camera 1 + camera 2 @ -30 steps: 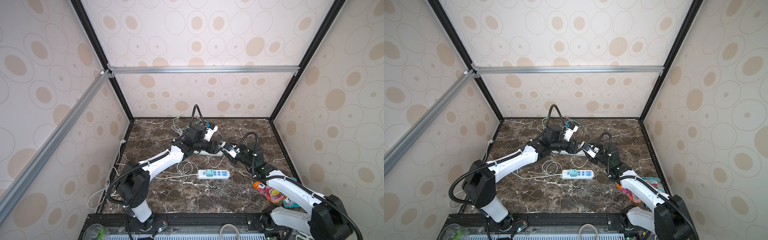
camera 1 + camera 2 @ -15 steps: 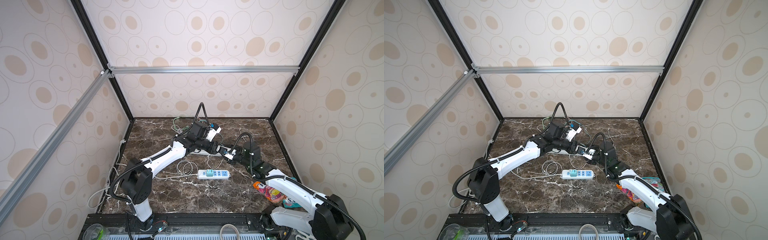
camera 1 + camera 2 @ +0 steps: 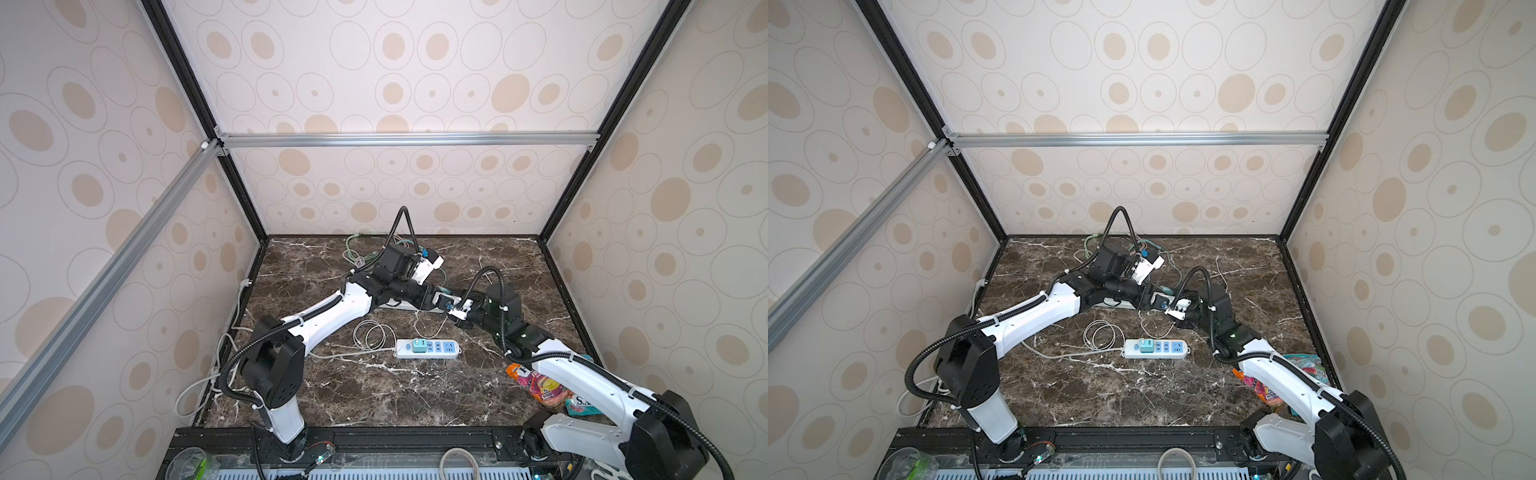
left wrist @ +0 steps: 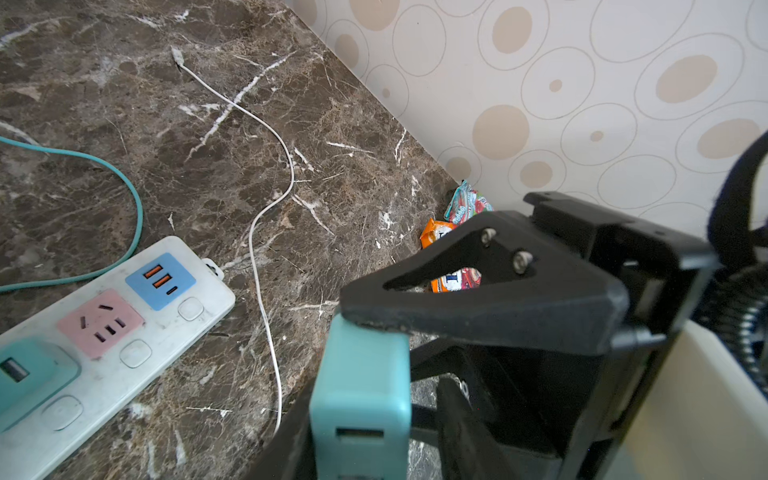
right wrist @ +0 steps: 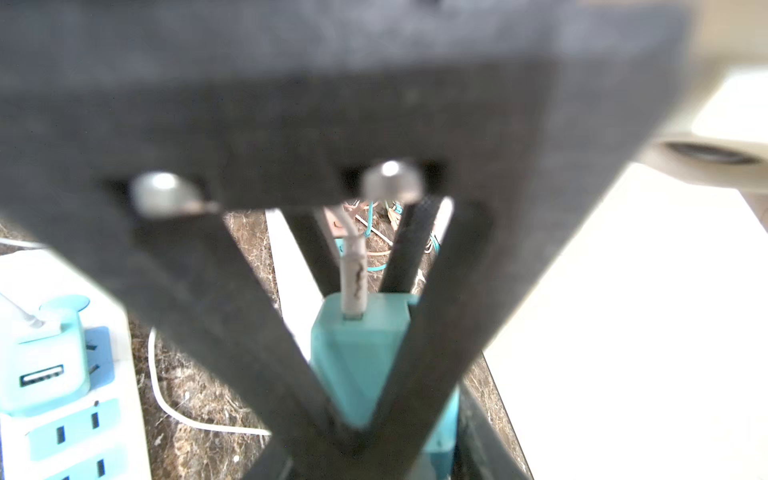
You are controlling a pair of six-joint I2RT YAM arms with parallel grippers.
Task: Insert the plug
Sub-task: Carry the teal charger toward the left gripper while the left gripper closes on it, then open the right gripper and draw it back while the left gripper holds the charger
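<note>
Teal plastic charger block (image 4: 360, 386) is up clear of the brown marble bench (image 4: 208, 145), just beside the end of the white power strip with pink and blue sockets (image 4: 170, 336), pinched in my right fingers (image 4: 478, 307). My left fingers (image 5: 320, 253) have swung across and drawn narrow around it; whether they bite yet I cannot tell. I judge this a hand-over before pushing it into that strip.
</note>
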